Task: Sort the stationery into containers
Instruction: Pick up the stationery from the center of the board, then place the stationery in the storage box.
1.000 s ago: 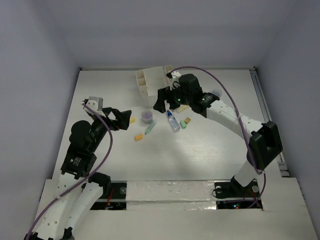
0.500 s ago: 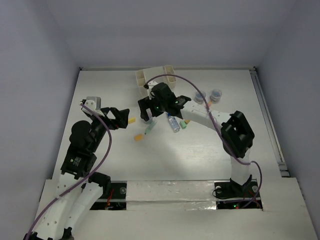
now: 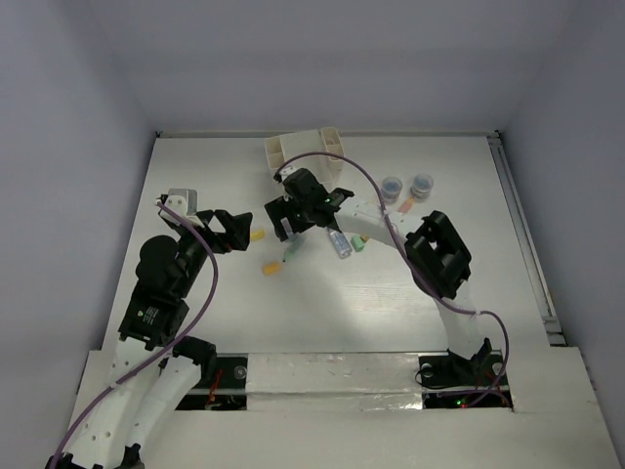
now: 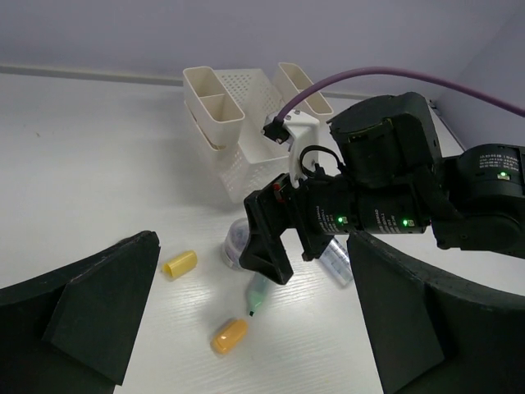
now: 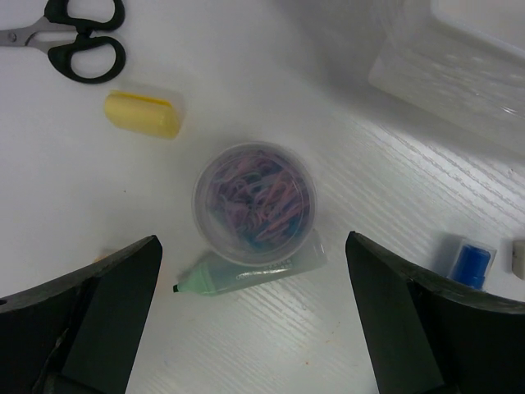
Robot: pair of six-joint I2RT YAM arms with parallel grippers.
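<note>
The step in hand is judged to be the lifting of the jar [image 5: 254,201], which stands near the middle of the table [image 3: 371,313], just on the near side of the organizer [image 4: 246,123] set towards the far edge. The right gripper [image 5: 253,238] is hung straight above the jar, its jaws spread fully wide and nothing held. For a clean pick the jaws are best kept centred on the round wall and lowered squarely, so that both pads meet it at once. The marker [image 5: 246,275] appears to lie against the jar's side, and it may be nudged or dragged if the fingers are brought down too close to it. The yellow block [image 5: 143,113] and the scissors [image 5: 74,37] are set well apart and should not be disturbed. The left gripper [image 3: 234,232] is held wide open and empty nearer the left edge. As for what is contained, the jar is filled with purple and pink paper clips [image 5: 271,185]. The organizer's compartments, so far as they are seen from the left wrist, are shown with nothing in them, though their floors are partly hidden. The orange block [image 4: 230,335] and the bottle [image 3: 339,244] are not yet sorted. Two small pots [image 3: 406,185] are placed towards the far right corner – their contents cannot be made out.
</note>
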